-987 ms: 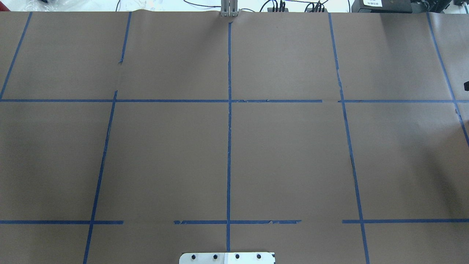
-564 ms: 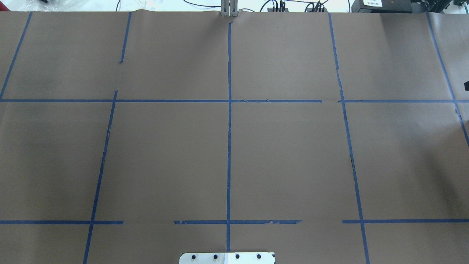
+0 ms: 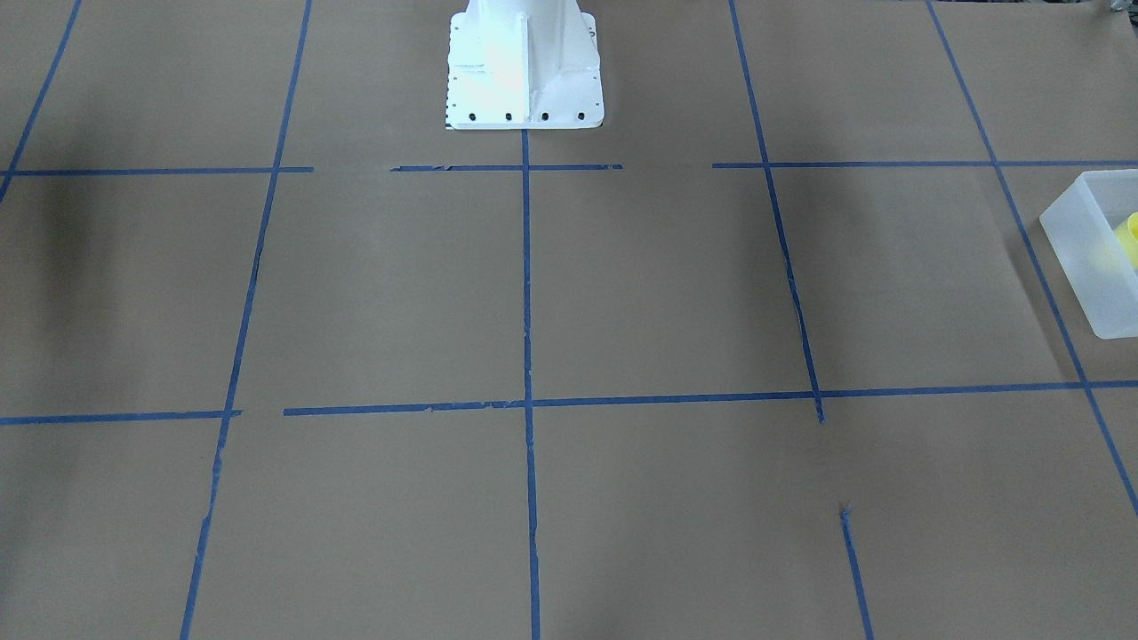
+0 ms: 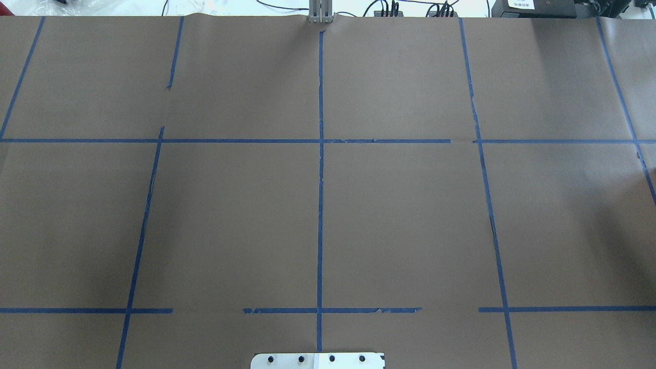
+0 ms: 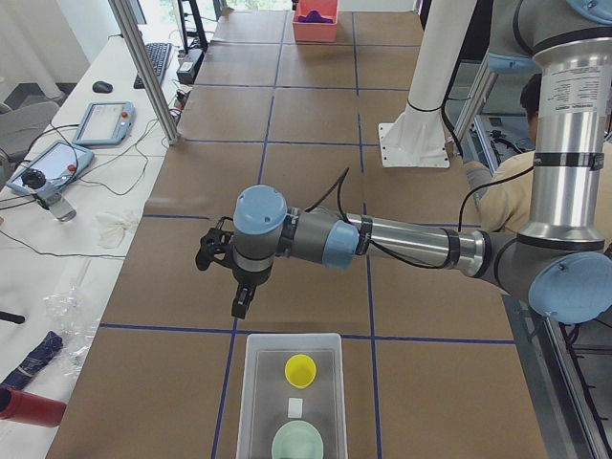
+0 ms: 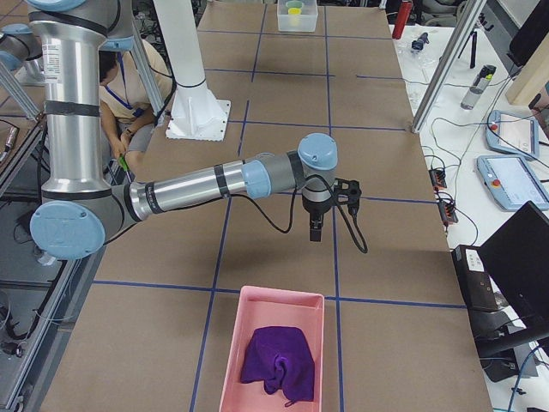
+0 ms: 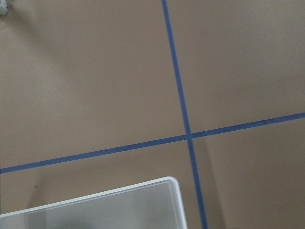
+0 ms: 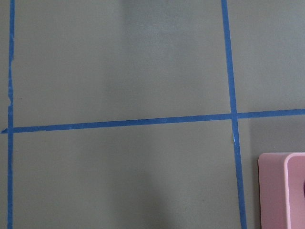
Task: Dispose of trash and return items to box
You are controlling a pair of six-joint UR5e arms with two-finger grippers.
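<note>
The frosted white box (image 5: 258, 402) stands at the table's end on my left. The yellow cup (image 5: 301, 369) and the mint-green bowl (image 5: 297, 444) sit upright inside it, with a small white piece between them. The box (image 3: 1076, 258) and cup (image 3: 1132, 238) also show at the front view's right edge. The box corner (image 7: 143, 202) shows in the left wrist view. My left gripper (image 5: 238, 308) points down, just beyond the box's far wall. My right gripper (image 6: 314, 233) points down over bare table beyond the pink bin. Whether either gripper is open or shut cannot be told.
A pink bin (image 6: 236, 343) with a purple cloth (image 6: 276, 362) stands at the table's end on my right; its corner (image 8: 281, 191) shows in the right wrist view. Brown paper with blue tape lines covers the table. A white stand is at the middle of the table's long edge.
A small dark part at the overhead view's right edge has gone out of view. Nothing else there has changed.
</note>
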